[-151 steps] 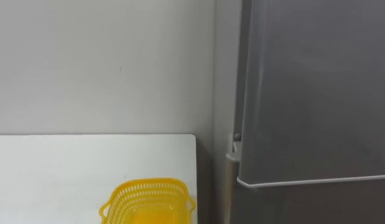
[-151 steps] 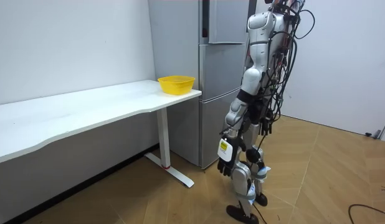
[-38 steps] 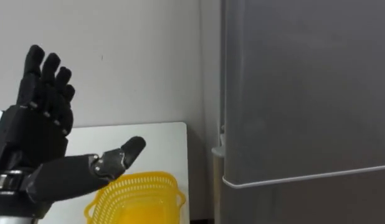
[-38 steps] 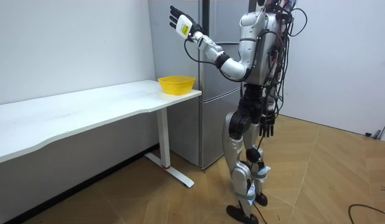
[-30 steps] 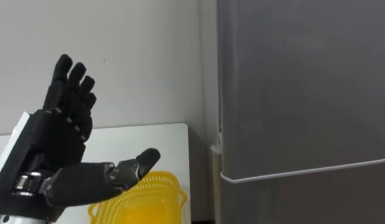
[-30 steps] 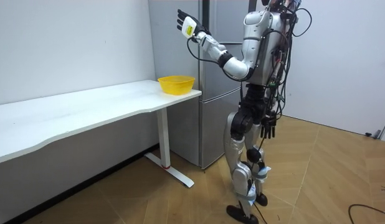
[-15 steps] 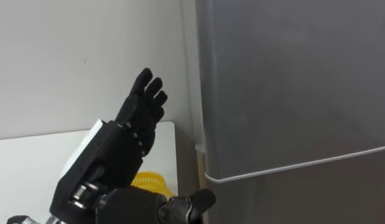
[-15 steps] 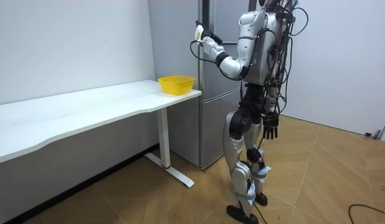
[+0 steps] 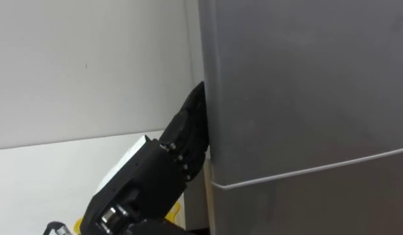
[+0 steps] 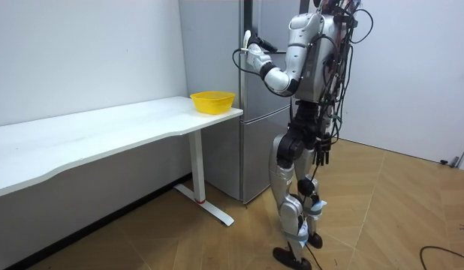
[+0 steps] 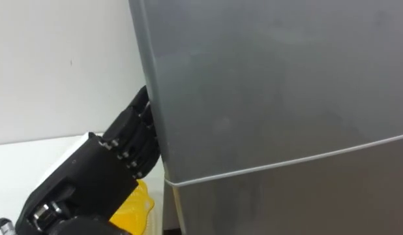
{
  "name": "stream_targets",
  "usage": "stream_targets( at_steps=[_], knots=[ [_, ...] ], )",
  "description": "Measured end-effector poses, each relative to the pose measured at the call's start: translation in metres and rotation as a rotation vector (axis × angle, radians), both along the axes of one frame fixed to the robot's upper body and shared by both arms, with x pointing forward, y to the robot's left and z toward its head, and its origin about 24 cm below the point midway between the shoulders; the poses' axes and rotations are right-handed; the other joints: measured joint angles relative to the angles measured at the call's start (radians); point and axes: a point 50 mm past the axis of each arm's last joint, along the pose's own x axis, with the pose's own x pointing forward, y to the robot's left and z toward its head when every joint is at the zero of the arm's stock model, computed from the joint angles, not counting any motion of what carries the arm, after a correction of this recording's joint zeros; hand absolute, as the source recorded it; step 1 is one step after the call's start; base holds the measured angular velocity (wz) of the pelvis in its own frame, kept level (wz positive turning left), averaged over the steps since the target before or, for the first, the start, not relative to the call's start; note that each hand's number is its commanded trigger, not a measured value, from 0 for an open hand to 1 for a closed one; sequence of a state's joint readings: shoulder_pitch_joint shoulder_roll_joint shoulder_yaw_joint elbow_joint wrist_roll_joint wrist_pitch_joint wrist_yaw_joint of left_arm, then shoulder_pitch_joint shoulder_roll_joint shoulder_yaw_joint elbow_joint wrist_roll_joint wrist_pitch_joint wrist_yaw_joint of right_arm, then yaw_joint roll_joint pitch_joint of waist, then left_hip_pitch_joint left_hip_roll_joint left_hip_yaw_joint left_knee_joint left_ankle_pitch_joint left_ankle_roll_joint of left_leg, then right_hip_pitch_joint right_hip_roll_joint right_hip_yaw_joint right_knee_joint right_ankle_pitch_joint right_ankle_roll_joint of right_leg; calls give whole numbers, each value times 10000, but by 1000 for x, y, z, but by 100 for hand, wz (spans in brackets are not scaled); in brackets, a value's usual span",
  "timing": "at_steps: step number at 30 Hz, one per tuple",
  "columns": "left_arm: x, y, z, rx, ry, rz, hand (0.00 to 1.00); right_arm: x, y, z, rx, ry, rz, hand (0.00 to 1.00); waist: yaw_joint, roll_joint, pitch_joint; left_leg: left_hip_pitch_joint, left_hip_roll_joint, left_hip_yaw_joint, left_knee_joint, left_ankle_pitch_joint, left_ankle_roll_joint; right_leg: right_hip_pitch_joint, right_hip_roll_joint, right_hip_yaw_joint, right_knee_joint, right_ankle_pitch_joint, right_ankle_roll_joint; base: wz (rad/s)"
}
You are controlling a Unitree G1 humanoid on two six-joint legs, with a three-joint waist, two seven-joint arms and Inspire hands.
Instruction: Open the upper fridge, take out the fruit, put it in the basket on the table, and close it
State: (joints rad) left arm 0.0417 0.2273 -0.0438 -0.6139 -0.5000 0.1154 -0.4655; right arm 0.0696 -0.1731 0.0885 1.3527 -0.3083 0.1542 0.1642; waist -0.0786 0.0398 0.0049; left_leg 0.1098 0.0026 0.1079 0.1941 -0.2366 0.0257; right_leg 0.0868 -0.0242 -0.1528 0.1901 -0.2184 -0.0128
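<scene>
The grey upper fridge door [image 9: 306,85] stands closed, with a thin seam [image 9: 306,171] parting it from the lower door. My left hand [image 9: 156,170] reaches up along the door's left edge, and its fingertips are hidden behind that edge. In the room view I stand close before the fridge [image 10: 266,26] with the left hand [image 10: 251,51] raised to the door at shoulder height. My right hand [image 10: 322,154] hangs at my side by the hip, fingers relaxed and holding nothing. What is inside the fridge is hidden.
A yellow mesh basket [image 10: 212,100] sits on the end of the white table [image 10: 104,131] nearest the fridge, just left of it. A pale wall runs behind the table. Open wooden floor [image 10: 382,217] lies at the room view's right.
My left hand, raised with spread fingers in front of the wall, has swung right to the fridge door's left edge. The eye view has shifted towards the fridge.
</scene>
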Motion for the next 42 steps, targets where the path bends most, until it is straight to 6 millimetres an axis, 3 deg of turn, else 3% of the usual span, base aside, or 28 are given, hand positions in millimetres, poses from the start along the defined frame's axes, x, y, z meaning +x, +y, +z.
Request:
stream_targets(
  at_steps=[14, 21, 22, 23, 25, 26, 27, 28, 42],
  knots=[
    [-1, -2, -1, -534, 305, -665, 0, 6, -5, 1, -113, -165, 286, 0, -28, 51, -12, 22, -5, 1, -48, 0, 0, 163, -20, -130, -32, 61, 22, 2],
    [0, -3, -4, -1002, 591, -1063, 0, 5, -7, 2, -115, -178, 355, 0, -66, 79, 29, 47, -9, -10, -45, 0, 0, 135, -23, -142, -39, 60, 22, 1],
    [0, -4, -4, -1114, 656, -1151, 83, 5, -7, 2, -104, -155, 353, 0, -78, 64, 36, 41, -14, -6, -45, 0, 0, 132, -23, -124, -48, 59, 24, 0],
    [0, -4, -5, -1176, 691, -1209, 100, 5, -7, 2, -55, -127, 353, 0, -84, 86, 22, 31, -18, 3, -45, 0, 0, 122, -23, -107, -55, 57, 27, 0],
    [0, -4, -5, -1180, 711, -1272, 100, 5, -6, 2, 12, -75, 345, 0, -85, 58, 32, 40, -19, 8, -45, 0, 1, 125, -24, -95, -52, 59, 30, 0],
    [0, -4, -5, -1236, 743, -1309, 71, 5, -6, 2, 58, -55, 341, 0, -84, 44, 31, 43, -21, 9, -44, 0, 1, 126, -26, -94, -49, 60, 32, 0],
    [0, -4, -6, -1285, 777, -1331, 25, 5, -6, 2, 69, -51, 339, 0, -82, 44, 29, 41, -22, 9, -44, 0, 1, 124, -26, -94, -49, 61, 33, 0],
    [1, -3, -7, -1399, 847, -1327, 0, 5, -6, 2, 78, -45, 339, 0, -79, 50, 20, 39, -23, 9, -44, 0, 1, 124, -25, -94, -48, 62, 35, 0],
    [-1, -7, -9, -1702, 1000, -2046, 0, 6, -6, 2, 142, 5, 506, 0, -135, -106, -14, 14, -23, 19, -32, 0, 1, 125, -33, -108, -54, 64, 38, 0]
  ],
)
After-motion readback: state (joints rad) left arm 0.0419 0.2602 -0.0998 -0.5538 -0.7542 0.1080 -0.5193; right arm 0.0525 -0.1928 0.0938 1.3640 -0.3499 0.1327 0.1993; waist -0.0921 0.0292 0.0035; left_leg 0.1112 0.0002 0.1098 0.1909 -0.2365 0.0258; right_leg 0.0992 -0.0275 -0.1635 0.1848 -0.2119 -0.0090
